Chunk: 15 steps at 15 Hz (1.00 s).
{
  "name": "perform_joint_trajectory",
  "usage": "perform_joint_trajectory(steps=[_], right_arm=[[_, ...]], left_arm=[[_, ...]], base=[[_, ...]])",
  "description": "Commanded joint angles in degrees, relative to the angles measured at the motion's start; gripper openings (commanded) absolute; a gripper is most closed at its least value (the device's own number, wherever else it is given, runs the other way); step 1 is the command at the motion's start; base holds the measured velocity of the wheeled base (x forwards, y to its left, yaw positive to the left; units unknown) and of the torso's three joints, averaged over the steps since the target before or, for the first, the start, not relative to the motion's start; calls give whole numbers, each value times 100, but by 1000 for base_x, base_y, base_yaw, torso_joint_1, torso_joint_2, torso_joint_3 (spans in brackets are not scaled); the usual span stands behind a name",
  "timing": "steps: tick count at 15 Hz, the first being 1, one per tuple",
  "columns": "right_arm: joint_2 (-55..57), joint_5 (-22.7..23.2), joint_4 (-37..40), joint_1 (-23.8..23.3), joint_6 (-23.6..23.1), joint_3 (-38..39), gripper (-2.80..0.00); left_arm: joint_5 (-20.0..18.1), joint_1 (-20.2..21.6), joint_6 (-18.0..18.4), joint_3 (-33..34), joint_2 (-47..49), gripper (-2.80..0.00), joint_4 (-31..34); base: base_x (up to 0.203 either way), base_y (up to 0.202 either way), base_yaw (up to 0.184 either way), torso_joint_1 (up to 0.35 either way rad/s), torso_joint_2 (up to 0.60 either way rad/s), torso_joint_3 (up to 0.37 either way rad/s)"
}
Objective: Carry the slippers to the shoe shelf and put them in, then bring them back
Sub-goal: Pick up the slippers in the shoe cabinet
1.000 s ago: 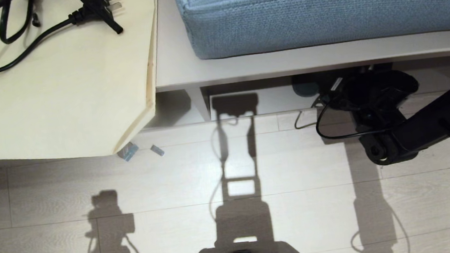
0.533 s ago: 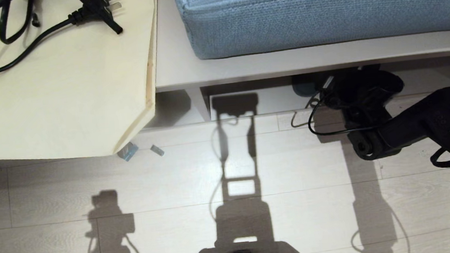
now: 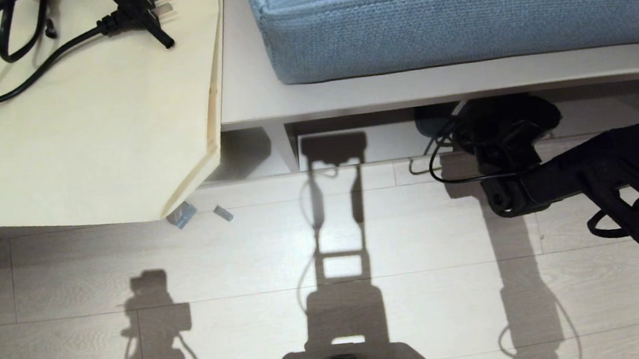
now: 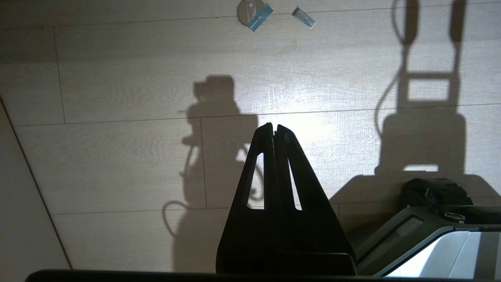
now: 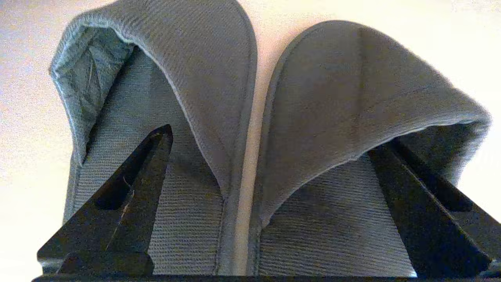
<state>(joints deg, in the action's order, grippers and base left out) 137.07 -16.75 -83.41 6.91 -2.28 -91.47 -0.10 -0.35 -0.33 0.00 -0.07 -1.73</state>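
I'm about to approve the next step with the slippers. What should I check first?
1. Right end effector open: ok.
2. One of its fingers inside each of the slippers: ok.
3. Slippers side by side, toes level: ok.
4. Slippers fully inside the shoe shelf: cannot tell, the right arm hides them.
5. Left end effector shut, empty, over bare floor: ok.

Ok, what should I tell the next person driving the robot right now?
Left gripper: jaws shut, idle over the floor.
Right gripper: jaws open, one finger over each insole of the slippers, not closed on them.
The slippers lie side by side on a pale surface, apparently inside the shoe shelf, where the right arm reaches.
Done: slippers seem put in.
Left: grip them and bring them back.
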Motion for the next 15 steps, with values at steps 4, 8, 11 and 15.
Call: perform_joint_trajectory(steps=[4,8,11,15], right_arm=[[241,-2,119,55,-1,-416,-280],[250,13,244,69,-1,-541,-280],[251,23,271,91,-1,-582,-280],[280,23,290,96,-1,-617,-280]], left_arm=[[1,0,-2,44,7,-280,-3],[1,0,-2,44,7,-280,-3],[1,0,-2,44,7,-280,-3],[1,0,-2,44,7,-280,-3]], base=[[0,0,0,0,0,0],[0,0,0,0,0,0],[0,0,0,0,0,0],[0,0,0,0,0,0]])
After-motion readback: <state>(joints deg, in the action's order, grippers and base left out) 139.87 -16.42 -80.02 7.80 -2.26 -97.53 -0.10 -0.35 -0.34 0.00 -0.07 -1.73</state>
